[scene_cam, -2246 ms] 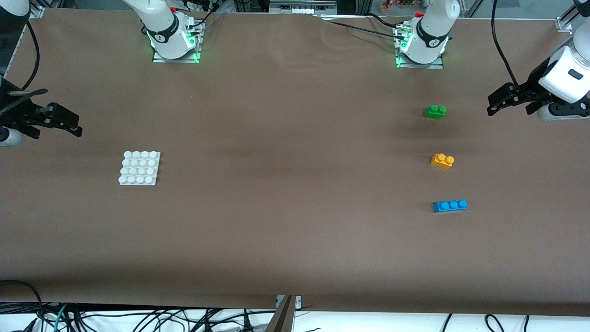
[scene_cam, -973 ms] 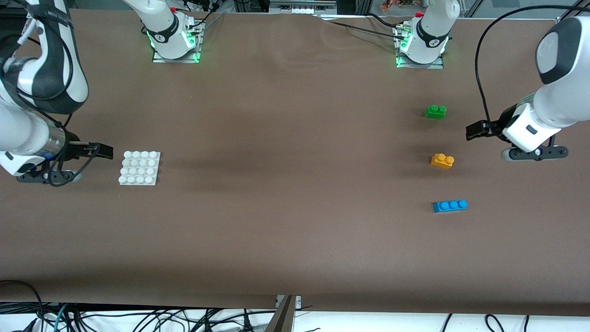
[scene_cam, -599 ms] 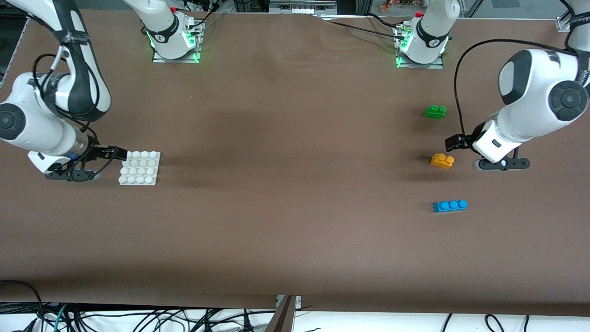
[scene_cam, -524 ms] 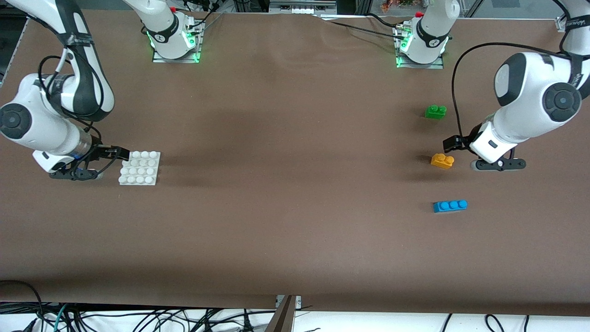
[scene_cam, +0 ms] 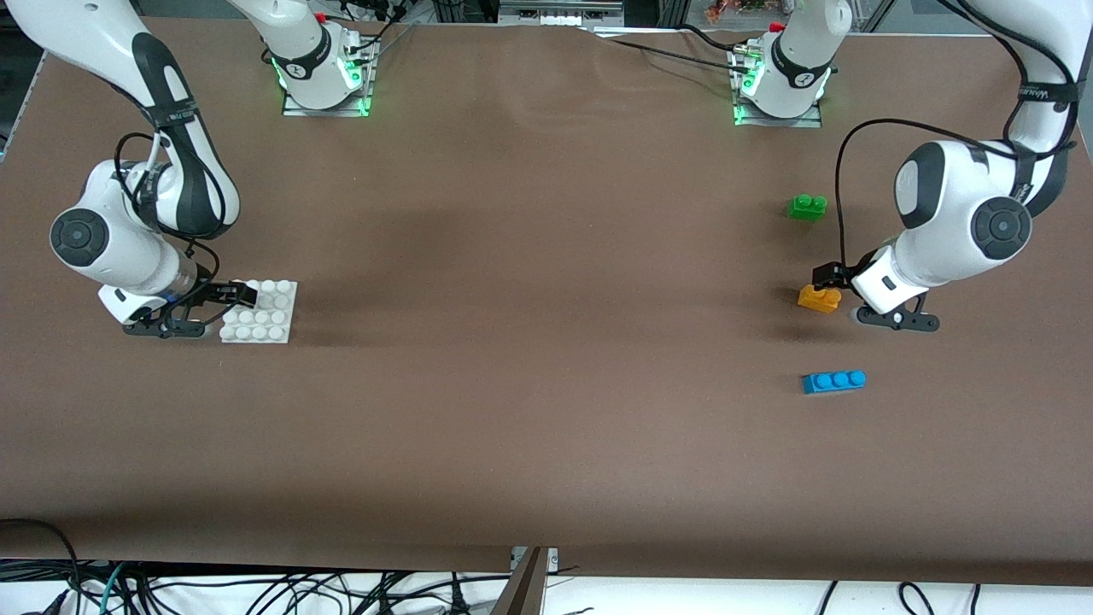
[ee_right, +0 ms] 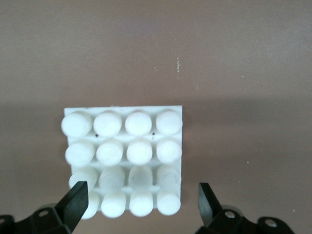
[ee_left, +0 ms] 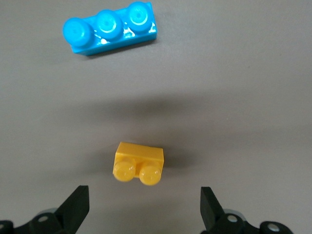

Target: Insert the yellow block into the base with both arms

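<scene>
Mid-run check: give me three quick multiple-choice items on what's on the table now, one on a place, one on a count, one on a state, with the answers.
1. Which brick lies nearest the front camera?
A. green brick
B. yellow block
C. blue brick

2. How many studs does the base have?
A. 9
B. 16
C. 12

3. How do the left gripper's jaws stand?
A. shut on the yellow block
B. open, the yellow block below them untouched
C. shut on nothing

Answers:
1. C: the blue brick lies lower in the front view than the yellow block and green brick.
2. B: the base shows a four-by-four grid.
3. B: the left gripper has jaws spread wide apart.
</scene>
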Robot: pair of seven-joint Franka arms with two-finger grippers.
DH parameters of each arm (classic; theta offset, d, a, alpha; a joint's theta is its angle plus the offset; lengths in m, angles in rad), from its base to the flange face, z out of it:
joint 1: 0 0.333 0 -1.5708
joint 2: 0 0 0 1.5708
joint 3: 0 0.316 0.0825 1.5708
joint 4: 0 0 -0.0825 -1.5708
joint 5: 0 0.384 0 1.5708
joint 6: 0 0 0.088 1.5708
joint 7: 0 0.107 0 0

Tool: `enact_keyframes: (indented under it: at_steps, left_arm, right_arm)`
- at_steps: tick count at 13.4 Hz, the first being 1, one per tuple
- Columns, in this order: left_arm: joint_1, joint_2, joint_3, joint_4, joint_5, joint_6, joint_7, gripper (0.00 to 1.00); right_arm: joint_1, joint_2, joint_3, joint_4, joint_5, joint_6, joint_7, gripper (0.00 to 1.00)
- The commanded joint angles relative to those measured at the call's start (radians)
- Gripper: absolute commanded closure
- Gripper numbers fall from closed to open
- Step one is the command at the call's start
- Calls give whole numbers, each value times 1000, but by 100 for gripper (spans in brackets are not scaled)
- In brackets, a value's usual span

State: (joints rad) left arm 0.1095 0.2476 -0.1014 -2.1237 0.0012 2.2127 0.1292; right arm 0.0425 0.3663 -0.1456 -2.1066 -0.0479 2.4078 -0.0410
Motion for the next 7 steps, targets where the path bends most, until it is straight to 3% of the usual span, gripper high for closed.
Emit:
enact_keyframes:
  at_steps: [1, 7]
  left_arm:
    - [6, 39, -1, -33, 10, 71, 72, 0]
    - [24, 90, -1, -67, 20, 136, 176, 0]
  right_arm:
    - [-1, 19, -2, -4, -7, 49, 13, 0]
    - [0, 42, 0, -6, -3, 74, 15, 0]
